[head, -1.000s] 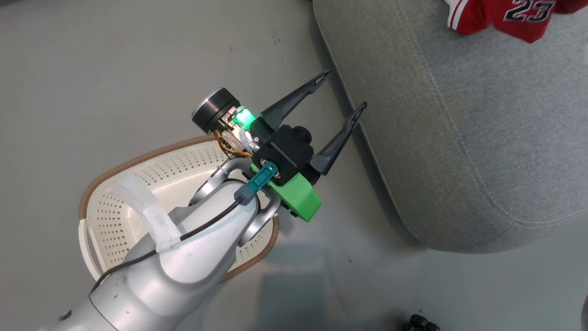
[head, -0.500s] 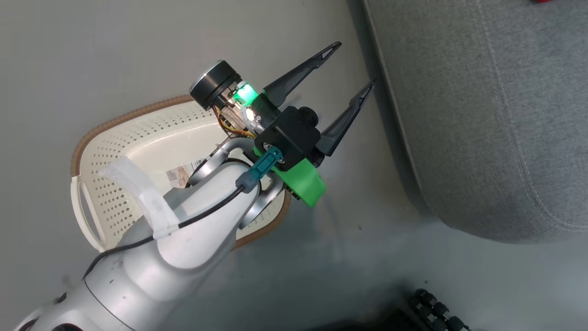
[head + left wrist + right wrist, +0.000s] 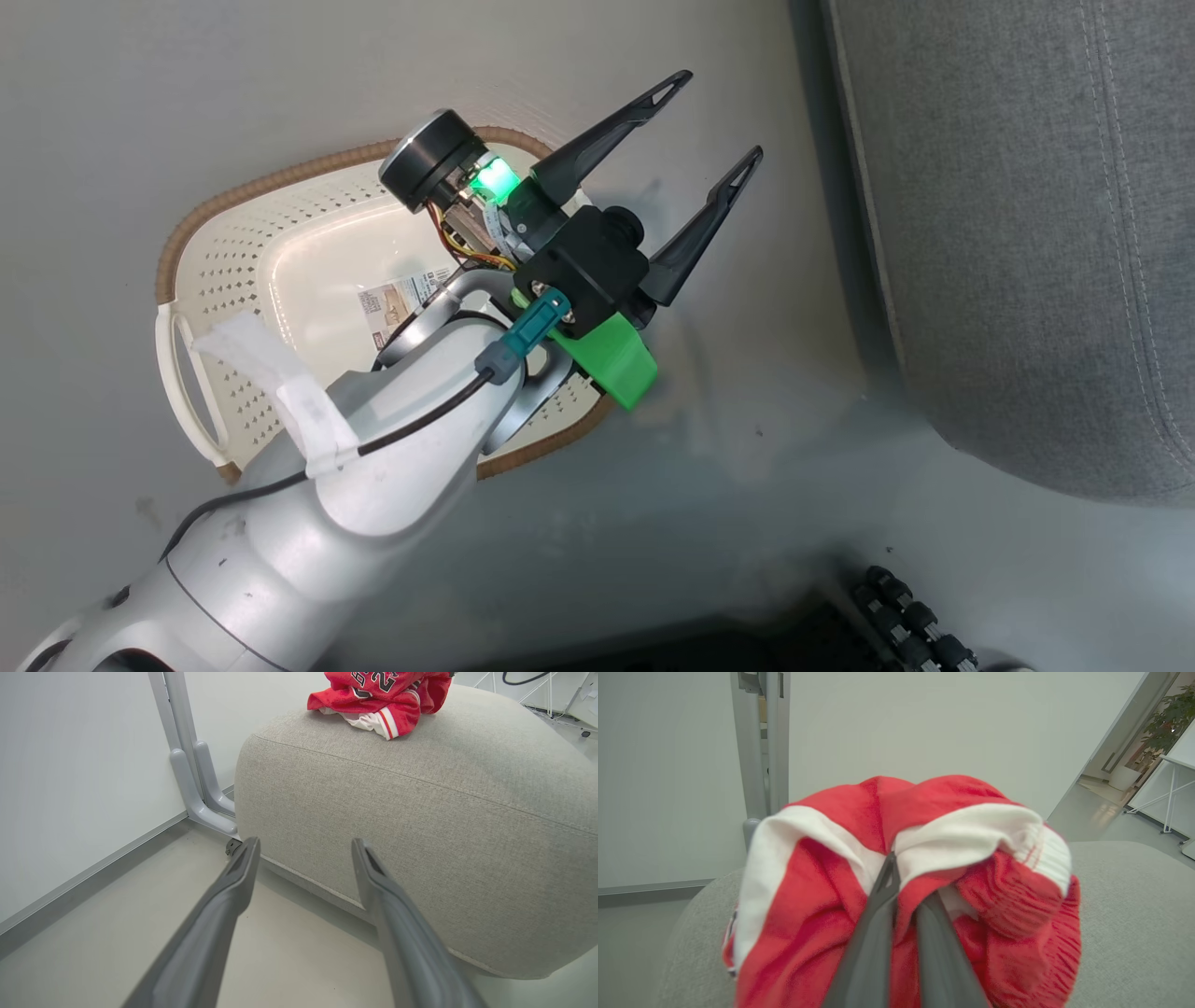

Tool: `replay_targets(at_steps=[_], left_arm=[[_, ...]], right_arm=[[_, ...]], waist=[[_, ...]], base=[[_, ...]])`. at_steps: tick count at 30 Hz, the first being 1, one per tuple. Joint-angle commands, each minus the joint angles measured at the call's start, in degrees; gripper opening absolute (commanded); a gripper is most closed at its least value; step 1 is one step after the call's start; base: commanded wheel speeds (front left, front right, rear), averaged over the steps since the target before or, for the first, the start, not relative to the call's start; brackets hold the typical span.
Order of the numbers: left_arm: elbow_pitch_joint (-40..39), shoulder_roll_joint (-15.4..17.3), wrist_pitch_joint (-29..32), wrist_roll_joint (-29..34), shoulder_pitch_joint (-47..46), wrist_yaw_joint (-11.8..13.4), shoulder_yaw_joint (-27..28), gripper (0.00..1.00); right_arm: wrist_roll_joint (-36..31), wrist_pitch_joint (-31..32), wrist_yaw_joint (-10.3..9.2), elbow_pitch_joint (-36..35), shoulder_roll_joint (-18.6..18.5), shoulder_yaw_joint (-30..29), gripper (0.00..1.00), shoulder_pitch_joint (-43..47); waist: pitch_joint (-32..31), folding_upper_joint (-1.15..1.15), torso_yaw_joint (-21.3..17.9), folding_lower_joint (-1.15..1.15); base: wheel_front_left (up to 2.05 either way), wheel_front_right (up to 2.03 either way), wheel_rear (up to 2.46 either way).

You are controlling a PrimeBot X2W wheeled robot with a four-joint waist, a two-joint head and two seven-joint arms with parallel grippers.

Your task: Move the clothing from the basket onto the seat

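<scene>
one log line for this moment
right gripper: shut on clothing, at seat | left gripper: open, empty | basket: no clothing visible inside

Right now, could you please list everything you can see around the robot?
Clothing: piece count unclear, red with white trim, heaped on top of the seat.
Basket: one, cream with brown rim, on the floor under the left forearm, visible part holds no clothes.
Label sticker: one, white, on the basket's base.
Seat: one, grey, right of the basket.
Metal frame: one, grey, standing beside the seat.
Plant: one, green, background of right wrist view.
Left forearm: one, silver, over the basket.
Left gripper: one, dark, open, over the floor between basket and seat.
Right gripper: one, dark, shut on the clothing above the seat.
</scene>
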Motion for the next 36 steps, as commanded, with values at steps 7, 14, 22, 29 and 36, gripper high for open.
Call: replay_targets(at_steps=[7, 14, 22, 29, 36], left_arm=[[0.7, 0.7, -0.7, -0.3, -0.8, 0.6, 0.2, 1.0], [1.5, 0.9, -1.5, -1.3, 1.7, 1.3, 0.4, 1.0], [2.4, 0.7, -2.5, -3.3, 5.6, 2.3, 1.0, 1.0], [2.6, 1.0, -2.9, -5.0, 10.3, 3.7, 2.9, 1.0], [0.6, 1.9, -2.9, -6.7, 16.5, 5.6, 7.4, 1.0]], right_arm=[[-0.5, -0.2, -0.06, 1.3, 1.2, -1.3, 0.0, 3.4], [-0.9, -0.2, -0.07, -3.0, 3.1, -0.6, 1.0, 8.6], [-0.7, -0.2, -0.06, -7.9, 5.0, 0.1, 1.0, 17.1], [1.2, -0.2, -0.06, -14.2, 7.1, 1.2, 1.0, 26.0], [3.5, -0.2, -0.06, -20.9, 8.9, 6.5, 1.0, 33.6]], waist=[[-0.9, 0.39, 0.0, -0.01], [-5.6, 0.39, -1.2, -0.01], [-12.9, 0.39, -1.5, -0.01], [-19.9, 0.39, -0.7, -0.01], [-25.5, 0.39, 1.6, -0.01]], base=[[0.0, 0.0, 0.0], [0.0, 0.0, 0.0], [0.0, 0.0, 0.0], [0.0, 0.0, 0.0], [0.0, 0.0, 0.0]])
